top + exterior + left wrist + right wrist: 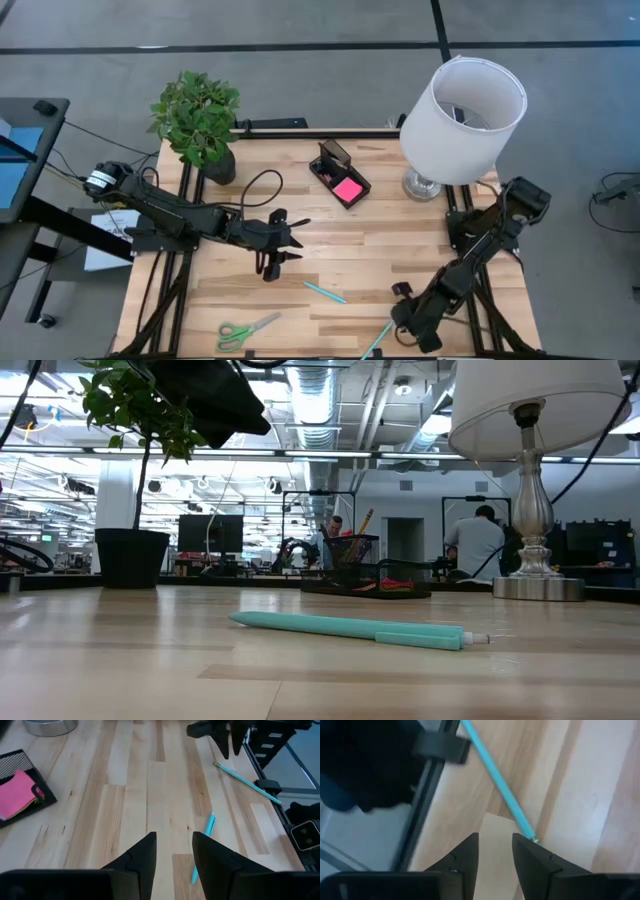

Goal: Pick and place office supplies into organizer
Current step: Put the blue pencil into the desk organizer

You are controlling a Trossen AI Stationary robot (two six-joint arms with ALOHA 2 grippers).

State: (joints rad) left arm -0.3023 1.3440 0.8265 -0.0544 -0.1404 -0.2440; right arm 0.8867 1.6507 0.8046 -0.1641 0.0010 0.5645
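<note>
Left claw (285, 247), fingers apart and empty, hovers mid-counter; likely reaching next for the teal pen (325, 292) at five o'clock.

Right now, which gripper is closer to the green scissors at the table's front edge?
Left. The left gripper hovers over mid-table, just up from the green scissors. The right gripper sits farther off toward the table's right side, by a teal pencil.

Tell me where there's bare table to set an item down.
Free: the strip between organizer and left pincer, and the stretch from teal pen up toward the lamp. Crowded: the near edge, with scissors, teal pencil and right pincer.
</note>
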